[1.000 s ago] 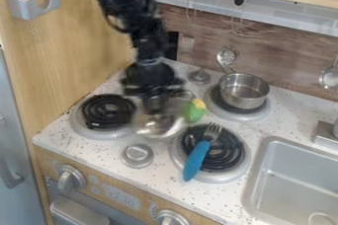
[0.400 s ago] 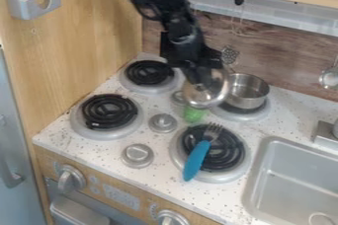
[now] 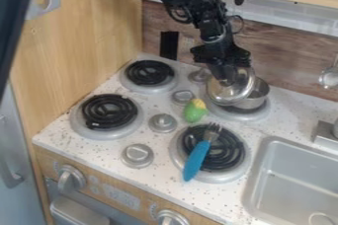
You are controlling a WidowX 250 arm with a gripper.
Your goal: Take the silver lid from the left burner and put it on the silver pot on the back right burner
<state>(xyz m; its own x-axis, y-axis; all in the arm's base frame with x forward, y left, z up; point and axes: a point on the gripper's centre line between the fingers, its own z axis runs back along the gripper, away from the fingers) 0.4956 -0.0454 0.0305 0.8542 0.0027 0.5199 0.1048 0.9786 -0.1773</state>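
Metal lid hangs tilted from claw, gripped apparently at top, so rim free; pot partly behind, on far right burner.

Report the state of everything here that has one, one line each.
End effector: closed on the lid.
Lid: tilted, contact with pot unclear.
Pot: upright on a far burner.
Fork: lying on a near burner.
Green toy: resting between burners.
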